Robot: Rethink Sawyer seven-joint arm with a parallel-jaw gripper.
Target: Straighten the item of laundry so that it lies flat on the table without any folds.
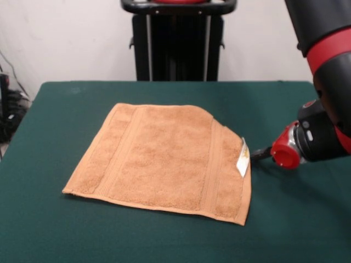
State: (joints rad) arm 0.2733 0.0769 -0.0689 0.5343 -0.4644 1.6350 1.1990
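The tan-orange towel (pixel 164 159) lies spread on the dark green table (pixel 66 235), a little left of the middle. Woven border bands run near its left and right ends. Its far right corner looks cut off at a slant, as if turned under. A small white tag (pixel 243 158) stands up at the right edge. My gripper (pixel 262 154) comes in low from the right on the red and black arm (pixel 323 131). Its dark tip is right beside the tag, at the towel's right edge. I cannot tell whether it touches the towel.
The robot's black pedestal (pixel 178 44) stands behind the table's far edge. Dark cables and gear (pixel 8 109) sit off the table's left side. Bare green table surrounds the towel on all sides.
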